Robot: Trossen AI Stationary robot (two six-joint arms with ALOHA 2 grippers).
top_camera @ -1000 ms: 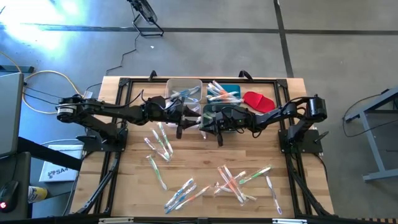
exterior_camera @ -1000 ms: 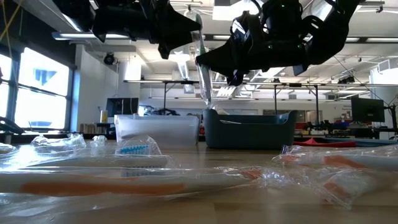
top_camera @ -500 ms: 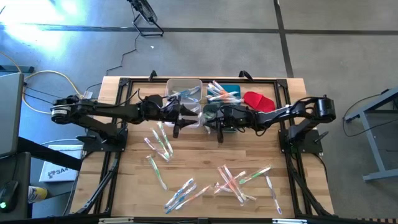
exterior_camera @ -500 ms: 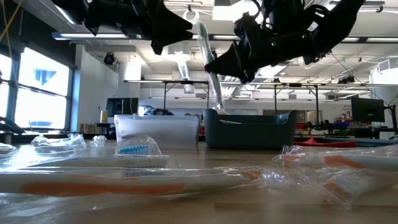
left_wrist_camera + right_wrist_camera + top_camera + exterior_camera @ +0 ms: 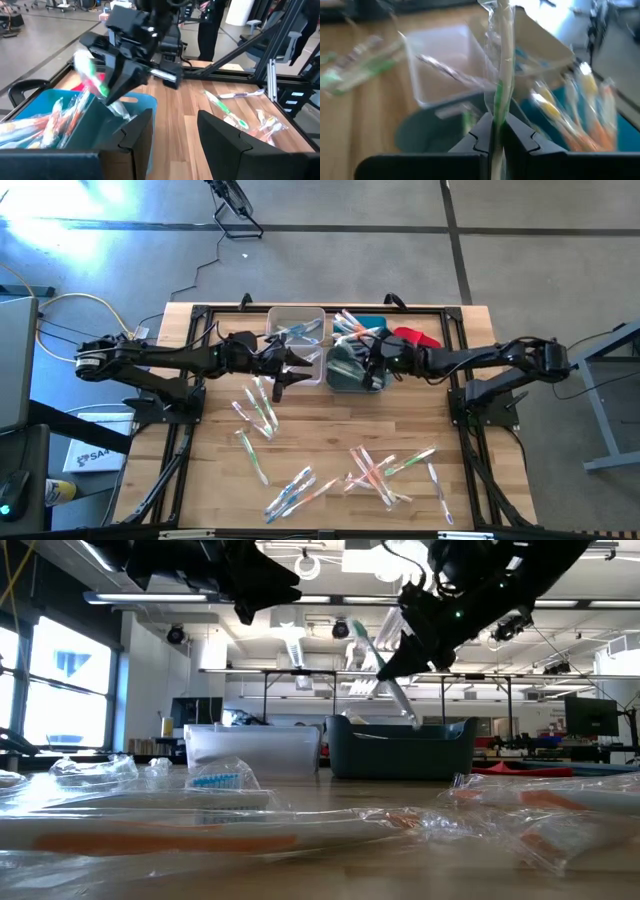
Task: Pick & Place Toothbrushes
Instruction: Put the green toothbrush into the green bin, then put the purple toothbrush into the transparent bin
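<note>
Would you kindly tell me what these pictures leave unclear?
- Right gripper, shut on the wrapped green-and-white toothbrush: its bristle end is motion-blurred in the left wrist view.
- Dark teal plastic bin: contents hidden by its wall in the low view.
- Clear plastic bin: toothbrush count too small to tell in the high view.

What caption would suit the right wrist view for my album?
Right hand pinches a wrapped toothbrush above the bins.

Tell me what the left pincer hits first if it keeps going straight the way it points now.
Likely the right arm: the open left pincer points nearly level, above the teal bin, with the right pincer and its wrapped toothbrush beyond. Depth is unclear.
</note>
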